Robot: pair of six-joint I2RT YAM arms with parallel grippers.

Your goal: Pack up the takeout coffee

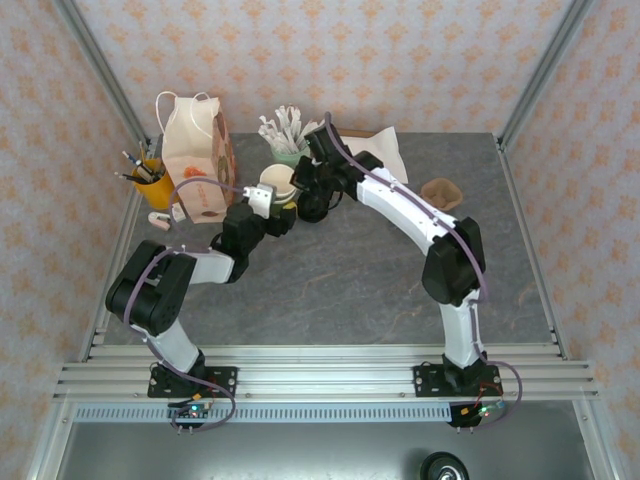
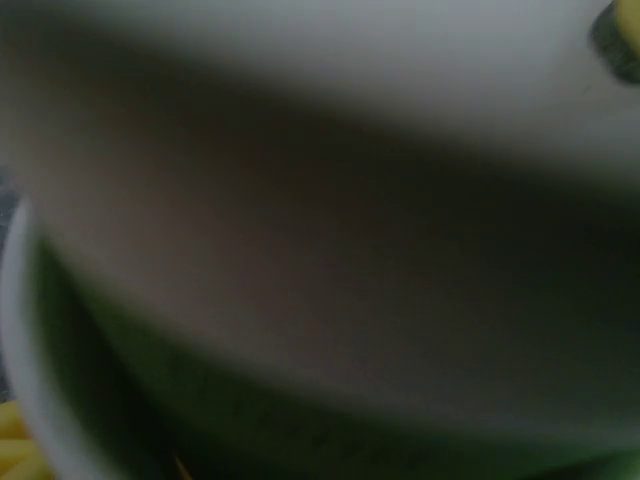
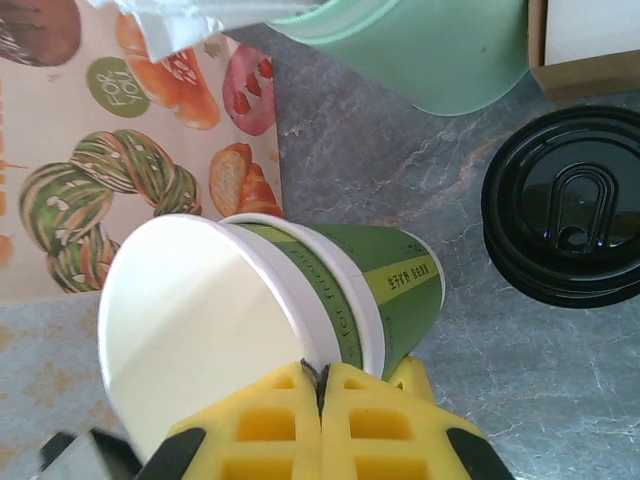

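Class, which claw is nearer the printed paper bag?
Left. The left claw is just right of the paper bag; the right claw is farther right, by the pale green cup.

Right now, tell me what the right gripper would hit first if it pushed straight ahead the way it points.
The dark green paper cup: its rim sits right at the right gripper's shut tips, possibly already touching.

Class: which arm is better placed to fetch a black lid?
Right, probably: the right gripper, shut by the dark green cups, is beside the black lids; the left gripper sits beyond them.
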